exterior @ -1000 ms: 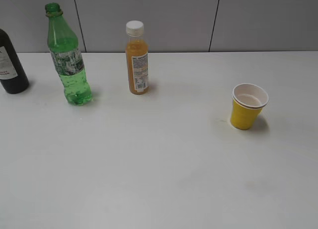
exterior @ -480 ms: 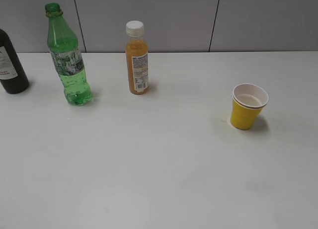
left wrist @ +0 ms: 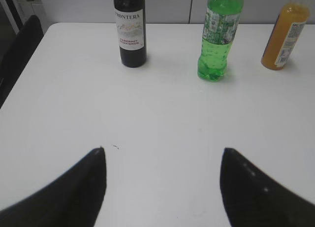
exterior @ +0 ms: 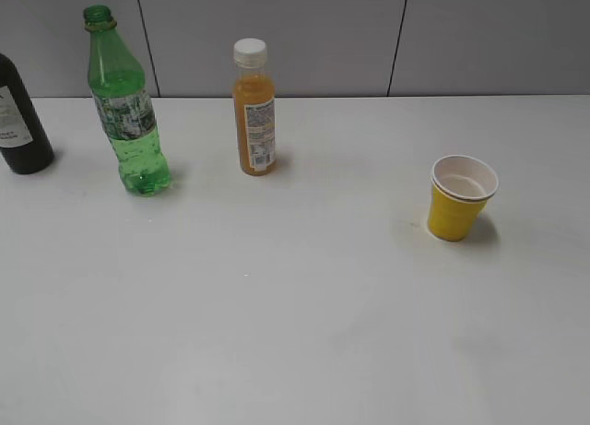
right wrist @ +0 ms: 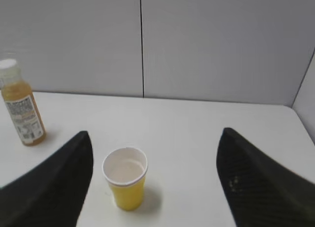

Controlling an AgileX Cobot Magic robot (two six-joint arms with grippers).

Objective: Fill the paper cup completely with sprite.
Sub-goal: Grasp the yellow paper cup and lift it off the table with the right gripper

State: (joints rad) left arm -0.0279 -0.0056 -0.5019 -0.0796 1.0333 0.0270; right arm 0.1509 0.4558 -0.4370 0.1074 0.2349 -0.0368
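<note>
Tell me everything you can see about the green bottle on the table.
The green bottle is tall, clear green plastic with a grey-white printed label around its middle. It has a green cap; the neck is closed. It stands upright on the white table, between the dark bottle and the orange juice bottle, touching neither. Nothing grips it.

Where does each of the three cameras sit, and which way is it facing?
Exterior view: raised in front of the table, looking down at a slant toward the back wall; shows the green bottle, juice bottle, dark bottle and paper cup; no robot parts.
Left wrist view: on the left arm, facing the three bottles; the open left tool frames the bottom.
Right wrist view: on the right arm, facing the cup; the open right tool shows.
Shared: both wrist views catch the juice bottle.
</note>
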